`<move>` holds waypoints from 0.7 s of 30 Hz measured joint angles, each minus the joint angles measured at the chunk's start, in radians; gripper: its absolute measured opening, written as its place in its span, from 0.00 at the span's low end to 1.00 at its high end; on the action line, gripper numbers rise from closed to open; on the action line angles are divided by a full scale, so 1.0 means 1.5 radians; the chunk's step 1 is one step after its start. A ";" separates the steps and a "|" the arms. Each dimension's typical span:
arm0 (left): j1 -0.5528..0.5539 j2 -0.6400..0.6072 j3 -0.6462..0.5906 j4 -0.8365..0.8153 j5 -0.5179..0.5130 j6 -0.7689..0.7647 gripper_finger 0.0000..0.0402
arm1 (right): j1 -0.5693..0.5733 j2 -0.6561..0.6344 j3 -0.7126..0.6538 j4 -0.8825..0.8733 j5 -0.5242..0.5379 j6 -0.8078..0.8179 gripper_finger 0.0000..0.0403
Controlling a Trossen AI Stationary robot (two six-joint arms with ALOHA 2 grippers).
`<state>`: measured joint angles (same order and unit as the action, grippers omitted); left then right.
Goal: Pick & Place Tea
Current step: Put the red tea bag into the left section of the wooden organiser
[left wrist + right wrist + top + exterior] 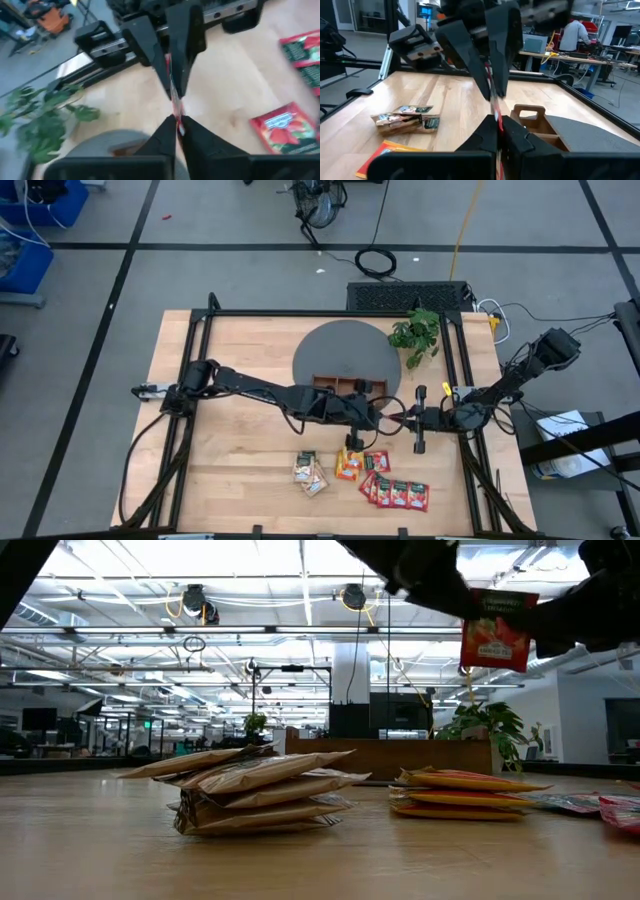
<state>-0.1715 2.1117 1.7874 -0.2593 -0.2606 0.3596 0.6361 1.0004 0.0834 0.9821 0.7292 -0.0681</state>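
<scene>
Red tea sachet [498, 630] held in mid-air above the table [240, 470], pinched from opposite edges by left gripper [176, 120] and right gripper [497, 119], both clamped narrow on it. Below: pale sachets [310, 471], orange ones [349, 464], red ones [395, 491], near wooden tray [340, 385].

No legible txt; red sachet [498, 630] label print too blurry to read.
</scene>
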 joint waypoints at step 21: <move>-0.112 -0.525 -0.518 0.025 -0.029 -0.194 0.03 | -0.053 0.000 0.003 -0.037 -0.037 0.010 0.00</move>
<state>-0.3397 1.3235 1.0105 -0.2219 -0.3040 0.0681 0.5562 1.0004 0.0878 0.9264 0.6735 -0.0529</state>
